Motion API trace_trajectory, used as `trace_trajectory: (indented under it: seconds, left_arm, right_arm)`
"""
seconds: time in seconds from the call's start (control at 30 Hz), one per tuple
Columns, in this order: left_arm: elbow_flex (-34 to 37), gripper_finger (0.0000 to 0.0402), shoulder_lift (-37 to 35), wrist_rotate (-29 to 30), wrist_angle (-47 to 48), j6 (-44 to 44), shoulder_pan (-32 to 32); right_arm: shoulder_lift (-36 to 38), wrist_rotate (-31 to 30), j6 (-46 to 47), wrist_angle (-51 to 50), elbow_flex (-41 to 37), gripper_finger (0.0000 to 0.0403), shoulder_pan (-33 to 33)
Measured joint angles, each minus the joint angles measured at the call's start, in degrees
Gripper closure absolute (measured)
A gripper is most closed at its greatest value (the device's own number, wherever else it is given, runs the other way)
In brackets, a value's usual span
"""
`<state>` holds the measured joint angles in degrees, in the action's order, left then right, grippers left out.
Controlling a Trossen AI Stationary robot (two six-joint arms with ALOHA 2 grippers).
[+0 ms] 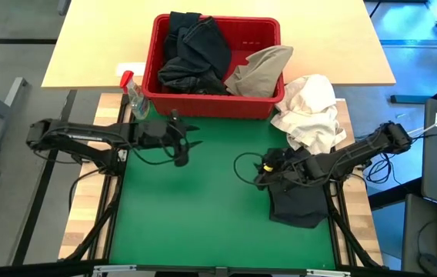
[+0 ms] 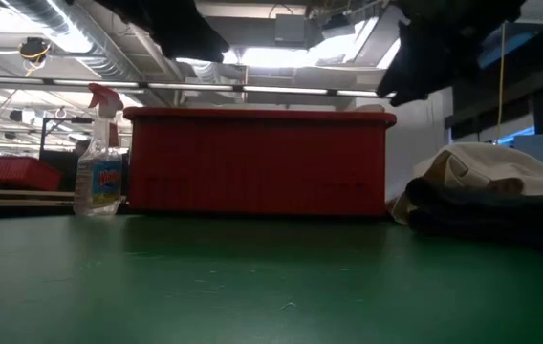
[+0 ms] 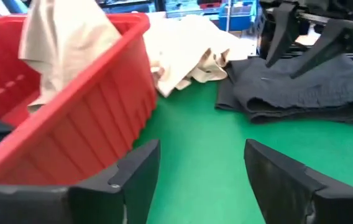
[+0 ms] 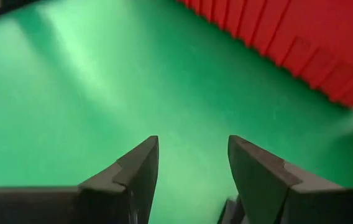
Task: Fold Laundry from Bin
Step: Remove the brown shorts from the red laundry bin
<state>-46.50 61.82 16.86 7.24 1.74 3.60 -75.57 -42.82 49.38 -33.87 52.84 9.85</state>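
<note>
The red bin [image 1: 262, 34] stands at the mat's far edge and holds black garments [image 1: 194, 52] and a khaki-beige garment [image 1: 258, 71] draped over its right rim. A folded dark garment [image 1: 298, 206] lies flat on the green mat at the right; it also shows in the left wrist view [image 3: 301, 93]. My left gripper [image 1: 191, 146] hangs open and empty above the mat, near the bin's front left. My right gripper [image 1: 258, 171] hangs open and empty above the mat, just left of the folded garment.
A white cloth bundle [image 1: 311, 109] lies right of the bin, by the mat's far right corner. A clear spray bottle with a red top [image 1: 135, 95] stands left of the bin. The green mat [image 1: 203, 208] is bare in its middle and left.
</note>
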Motion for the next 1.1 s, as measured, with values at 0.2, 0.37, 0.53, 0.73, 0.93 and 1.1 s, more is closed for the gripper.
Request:
trace_trajectory:
  seconds: [0.2, 0.37, 0.53, 0.73, 0.93, 1.1]
  left_arm:
    - [0.0, 0.0156, -3.4, 7.6, -0.2, 1.5, 0.0]
    - [0.0, 0.0162, -3.6, 11.0, -0.7, 7.2, 0.1]
    - [0.0, 0.0163, -3.6, 16.1, -4.1, 11.7, 3.2]
    - [-0.7, 0.0163, -3.5, 15.0, -10.0, 14.2, 12.2]
    - [-4.2, 0.0163, -1.2, 3.1, -9.3, 8.3, 23.6]
    - [-4.3, 0.0163, 0.5, -3.2, -6.3, 5.0, 27.7]
  right_arm:
    - [-2.7, -1.2, -4.8, 6.6, 0.0, 0.0210, -3.1]
    - [-6.8, -1.2, -16.3, 15.0, 0.0, 0.0210, -6.3]
    - [-10.5, 2.7, -32.6, 28.5, 0.0, 0.0210, -10.0]
    - [-15.5, 14.3, -46.3, 47.4, 0.0, 0.0210, -15.9]
    - [-19.0, 21.6, -51.8, 54.9, 0.0, 0.0210, -21.7]
    - [-19.2, 21.0, -52.8, 55.0, 0.0, 0.0210, -26.0]
